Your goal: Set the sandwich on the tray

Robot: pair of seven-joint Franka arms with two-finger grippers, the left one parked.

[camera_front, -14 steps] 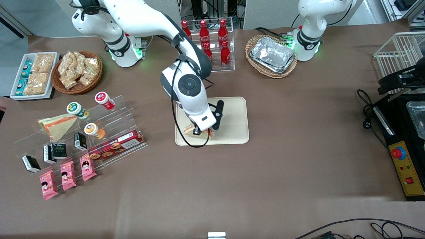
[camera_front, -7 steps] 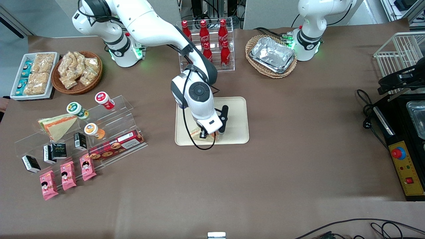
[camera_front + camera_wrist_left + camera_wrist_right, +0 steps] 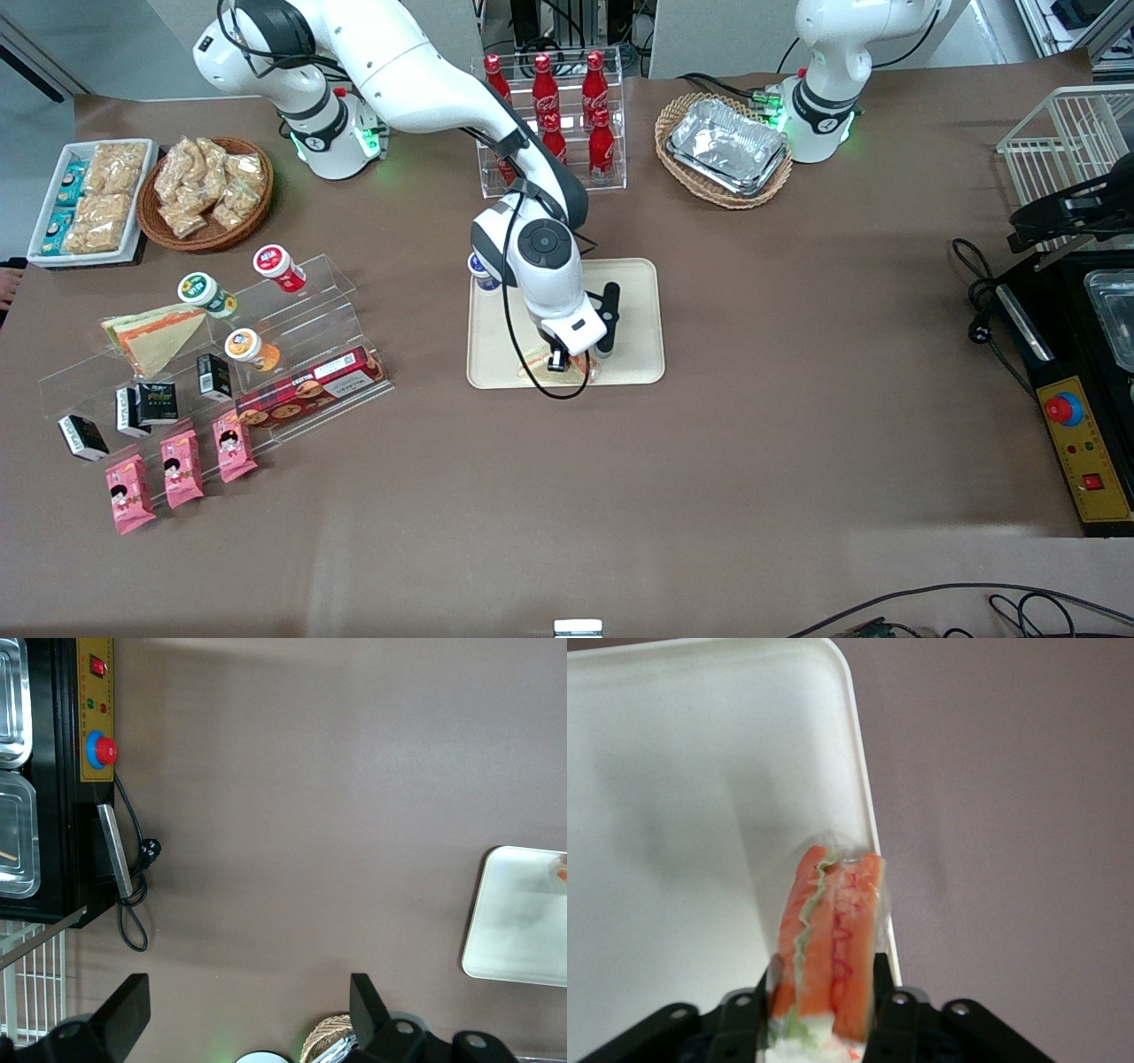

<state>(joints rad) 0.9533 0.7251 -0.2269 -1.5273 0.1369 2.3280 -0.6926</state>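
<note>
Two sandwiches are visible in the front view: a spare wedge (image 3: 155, 335) rests on the clear display stand (image 3: 213, 354) toward the working arm's end of the table, while the sandwich (image 3: 558, 365) for the task rests between the opening gripper (image 3: 571, 361) fingers on the tray (image 3: 633, 301), at its edge nearest the front camera. The wrist view shows the sandwich (image 3: 830, 935) overlapping the tray's rim (image 3: 868, 833). Shifting it farther inside the rim would likely seat it flat.

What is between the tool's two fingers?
The sandwich: the right wrist view shows the tool opening around it, over the tray near its rim.
</note>
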